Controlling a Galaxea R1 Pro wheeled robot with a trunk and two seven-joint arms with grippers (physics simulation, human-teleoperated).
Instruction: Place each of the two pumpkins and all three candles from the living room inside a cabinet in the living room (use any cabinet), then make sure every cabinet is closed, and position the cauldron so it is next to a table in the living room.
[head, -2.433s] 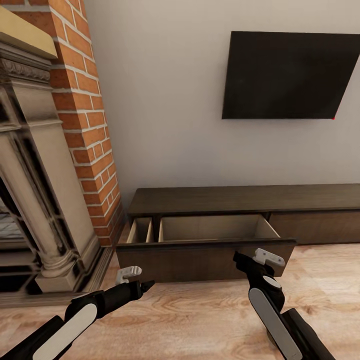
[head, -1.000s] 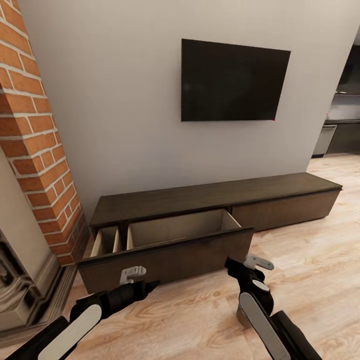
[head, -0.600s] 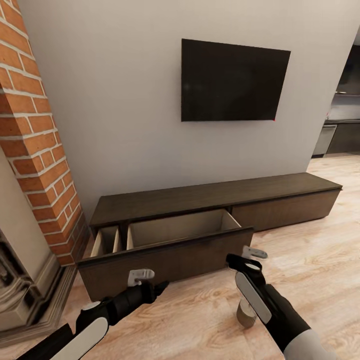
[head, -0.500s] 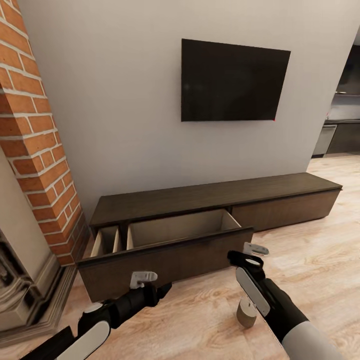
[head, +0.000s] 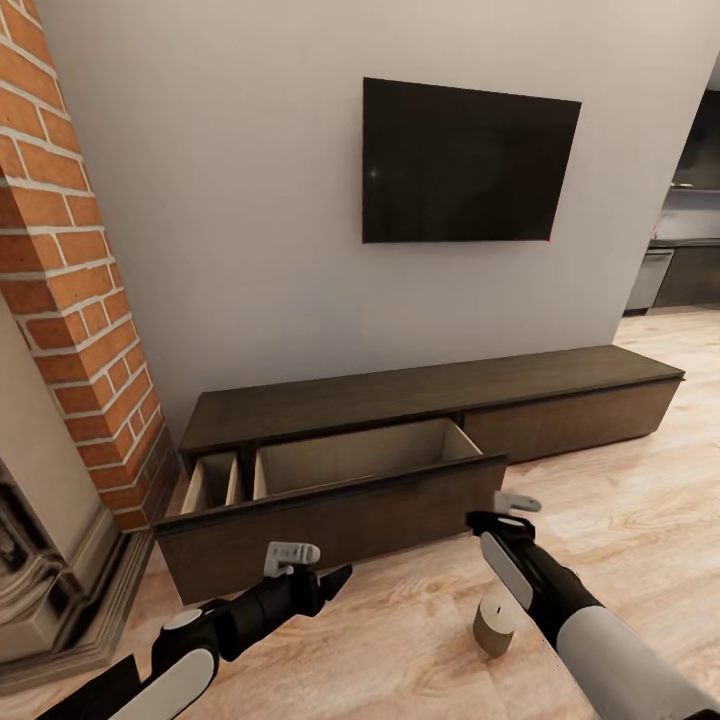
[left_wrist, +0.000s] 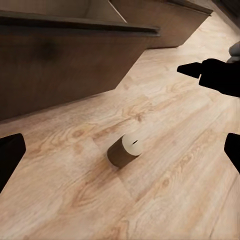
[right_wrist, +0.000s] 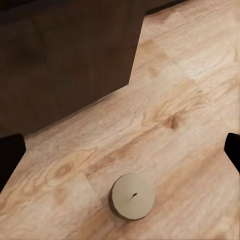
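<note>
One candle (head: 494, 627), a stubby beige cylinder, stands upright on the wood floor in front of the cabinet (head: 430, 388). The cabinet's wide drawer (head: 330, 518) is pulled out, its pale inside bare; a narrow compartment at its left is behind the same front. My right gripper (head: 495, 517) hovers open above and behind the candle (right_wrist: 132, 196), which lies below between its spread fingers. My left gripper (head: 325, 577) is open, low over the floor left of the candle (left_wrist: 124, 151). Pumpkins, cauldron and table are out of view.
A brick chimney (head: 70, 260) and stone fireplace surround (head: 40, 560) stand at the left. A black TV (head: 465, 165) hangs on the wall above the cabinet. Open wood floor (head: 640, 520) runs right towards a kitchen doorway (head: 680, 260).
The view first swung right along the cabinet, then held still. My right arm stretched forward and uncovered the candle on the floor. My left gripper crept forward and right.
</note>
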